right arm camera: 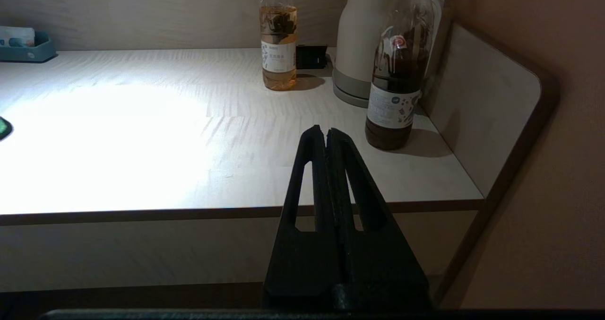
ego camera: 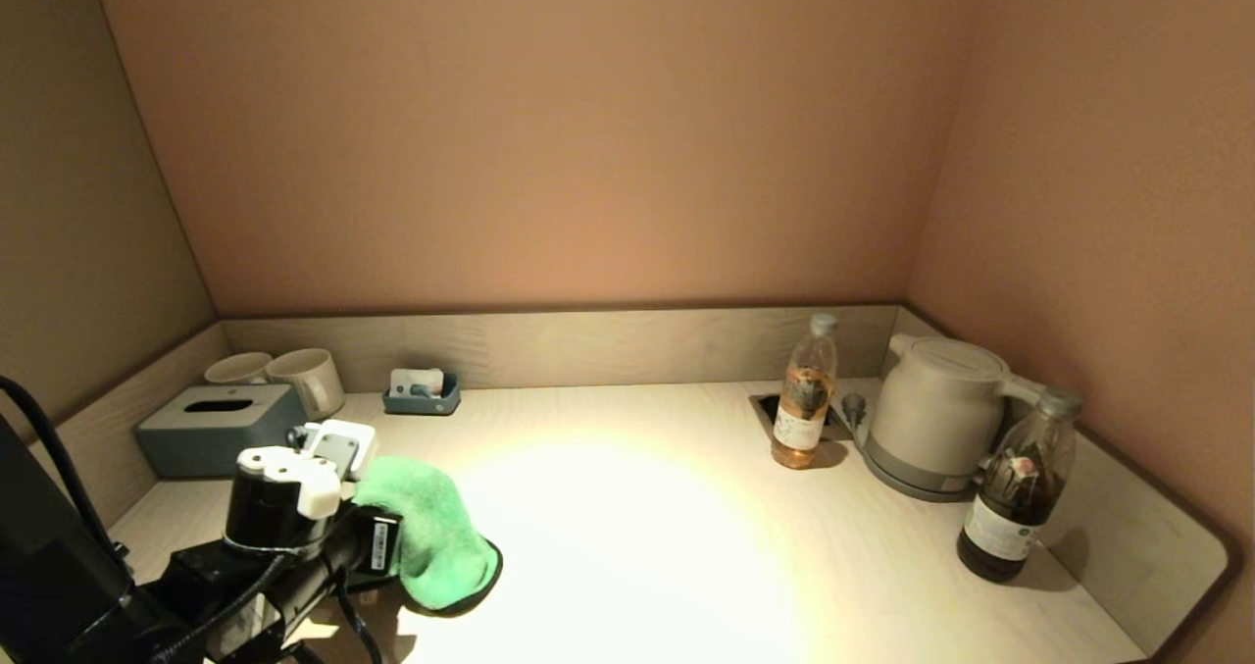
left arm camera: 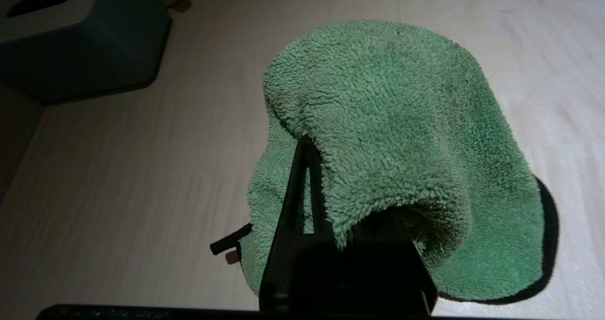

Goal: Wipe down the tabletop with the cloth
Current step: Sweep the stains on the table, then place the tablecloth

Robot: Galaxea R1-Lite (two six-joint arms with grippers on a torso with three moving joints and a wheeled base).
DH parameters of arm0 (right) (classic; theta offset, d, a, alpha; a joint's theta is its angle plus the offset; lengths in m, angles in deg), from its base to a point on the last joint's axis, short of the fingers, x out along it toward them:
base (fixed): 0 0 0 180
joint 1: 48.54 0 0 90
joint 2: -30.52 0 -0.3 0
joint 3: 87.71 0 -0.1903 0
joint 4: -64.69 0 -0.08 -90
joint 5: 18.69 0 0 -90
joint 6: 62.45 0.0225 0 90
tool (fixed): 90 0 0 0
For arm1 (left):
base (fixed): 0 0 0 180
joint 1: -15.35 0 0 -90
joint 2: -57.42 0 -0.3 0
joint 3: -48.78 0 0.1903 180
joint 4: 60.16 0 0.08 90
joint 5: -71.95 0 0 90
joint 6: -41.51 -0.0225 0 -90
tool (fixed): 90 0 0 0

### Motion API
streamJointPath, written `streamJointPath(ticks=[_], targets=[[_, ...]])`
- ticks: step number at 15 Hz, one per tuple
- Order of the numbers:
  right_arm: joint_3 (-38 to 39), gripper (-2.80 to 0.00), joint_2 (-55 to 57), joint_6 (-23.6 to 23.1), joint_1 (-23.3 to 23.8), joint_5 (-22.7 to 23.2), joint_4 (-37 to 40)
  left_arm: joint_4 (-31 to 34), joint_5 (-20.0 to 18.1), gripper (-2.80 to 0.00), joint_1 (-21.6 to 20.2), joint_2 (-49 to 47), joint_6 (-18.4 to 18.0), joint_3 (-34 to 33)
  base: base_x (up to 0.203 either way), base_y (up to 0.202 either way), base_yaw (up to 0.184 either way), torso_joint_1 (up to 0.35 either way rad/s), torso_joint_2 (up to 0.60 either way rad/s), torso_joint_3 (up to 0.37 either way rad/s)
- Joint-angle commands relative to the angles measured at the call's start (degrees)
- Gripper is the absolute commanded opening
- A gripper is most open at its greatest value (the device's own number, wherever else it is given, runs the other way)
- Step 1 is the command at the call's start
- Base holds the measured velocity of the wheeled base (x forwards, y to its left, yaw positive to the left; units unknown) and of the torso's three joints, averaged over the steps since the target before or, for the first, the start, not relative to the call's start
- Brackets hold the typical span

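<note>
A fluffy green cloth (ego camera: 431, 536) is draped over my left gripper (ego camera: 384, 527) near the front left of the pale wooden tabletop (ego camera: 647, 527). The cloth's lower edge hangs above the table. In the left wrist view the cloth (left arm camera: 392, 131) covers the gripper (left arm camera: 326, 154). One black finger (left arm camera: 295, 187) shows, the other is hidden under the cloth, and a fold of cloth is pinched between them. My right gripper (right arm camera: 327, 133) is shut and empty, parked above and in front of the table's front edge at the right. It is out of the head view.
A grey tissue box (ego camera: 216, 429), two cups (ego camera: 306, 378) and a small blue tray (ego camera: 422, 394) stand at the back left. A tea bottle (ego camera: 804, 399), a white kettle (ego camera: 936, 419) and a dark bottle (ego camera: 1015, 497) stand at the right. Low walls edge the table.
</note>
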Motion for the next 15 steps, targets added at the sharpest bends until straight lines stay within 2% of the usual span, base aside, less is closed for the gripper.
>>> streamJointPath(ticks=[1,7,11,15], targets=[[0.00,-2.80,0.07,0.00,-0.04,0.02,-0.04,-1.66,0.18,-2.80,-5.48,3.54,-0.15,0.67,0.000,0.000,0.000,0.000,0.00,0.000],[0.00,-2.80,0.07,0.00,0.03,0.02,-0.01,-0.20,0.18,-2.80,-10.13,18.42,-2.83,-0.45,0.000,0.000,0.000,0.000,0.00,0.000],[0.00,-2.80,0.07,0.00,0.03,0.02,-0.02,2.86,-0.29,-2.80,-20.29,26.48,-2.94,-3.53,0.000,0.000,0.000,0.000,0.00,0.000],[0.00,-2.80,0.07,-0.03,0.03,0.02,-0.04,3.03,-0.62,-2.80,-27.86,29.36,-2.91,-7.36,0.000,0.000,0.000,0.000,0.00,0.000]])
